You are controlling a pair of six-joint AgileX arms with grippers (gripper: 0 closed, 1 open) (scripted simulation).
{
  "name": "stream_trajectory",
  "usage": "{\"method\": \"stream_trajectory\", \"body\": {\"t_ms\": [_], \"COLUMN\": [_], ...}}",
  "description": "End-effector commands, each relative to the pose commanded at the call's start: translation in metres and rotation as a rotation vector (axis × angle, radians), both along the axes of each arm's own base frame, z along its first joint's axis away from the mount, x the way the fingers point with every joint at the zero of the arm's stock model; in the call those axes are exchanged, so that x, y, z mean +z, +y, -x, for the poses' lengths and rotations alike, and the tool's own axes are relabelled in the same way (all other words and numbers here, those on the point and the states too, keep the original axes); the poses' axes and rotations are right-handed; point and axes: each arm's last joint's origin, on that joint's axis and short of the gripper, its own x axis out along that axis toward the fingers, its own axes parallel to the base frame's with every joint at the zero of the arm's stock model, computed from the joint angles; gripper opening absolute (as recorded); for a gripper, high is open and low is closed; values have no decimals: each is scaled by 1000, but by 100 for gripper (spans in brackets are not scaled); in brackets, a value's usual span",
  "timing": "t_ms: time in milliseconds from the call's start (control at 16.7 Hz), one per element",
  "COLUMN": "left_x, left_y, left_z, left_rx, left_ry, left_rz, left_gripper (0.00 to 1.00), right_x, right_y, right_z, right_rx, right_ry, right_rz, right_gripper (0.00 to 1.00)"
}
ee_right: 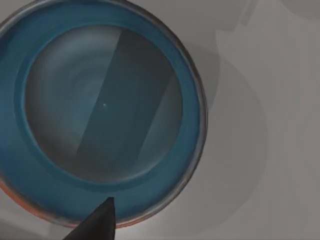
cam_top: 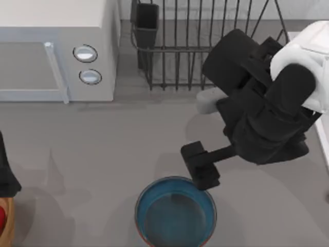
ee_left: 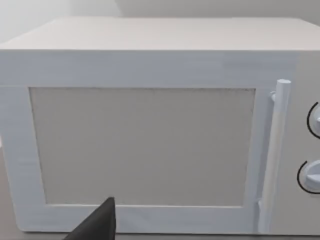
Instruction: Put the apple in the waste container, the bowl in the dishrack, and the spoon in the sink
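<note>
The bowl (cam_top: 175,213), teal-blue inside with a reddish-brown outer edge, stands at the table's front centre. My right gripper (cam_top: 200,165) hangs open just above the bowl's far right rim, with nothing in it. In the right wrist view the bowl (ee_right: 105,110) lies directly below, with one dark finger (ee_right: 100,222) over its rim. The red apple (cam_top: 2,217) sits inside the tan waste container (cam_top: 8,229) at the left edge. A pale rounded piece (cam_top: 207,100) of my right arm shows in front of the dishrack (cam_top: 205,46).
A white microwave (cam_top: 56,49) with two knobs stands at the back left, and the microwave (ee_left: 145,145) fills the left wrist view. My left arm (cam_top: 5,170) is parked at the left edge above the waste container. The sink's light rim (cam_top: 324,146) runs along the right edge.
</note>
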Motion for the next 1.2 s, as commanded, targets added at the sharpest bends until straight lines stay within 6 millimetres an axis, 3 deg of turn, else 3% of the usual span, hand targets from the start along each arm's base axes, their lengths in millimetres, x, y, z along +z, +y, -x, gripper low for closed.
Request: {"method": "stream_trajectory", "body": {"t_ms": [300,780,1200], "left_x": [0,0,0], "left_y": [0,0,0], "left_z": [0,0,0], "left_rx": [0,0,0], "left_ry": [0,0,0], "left_rz": [0,0,0], "left_gripper": [100,100,100], "right_x": [-19,-27,-101], "right_y": [34,36,40], "right_z": [-21,-24,-26], "right_rx": [20,19,21], "right_ry": [123,136,125], "right_rz": [132,146,136], "right_gripper": [100,100,100]}}
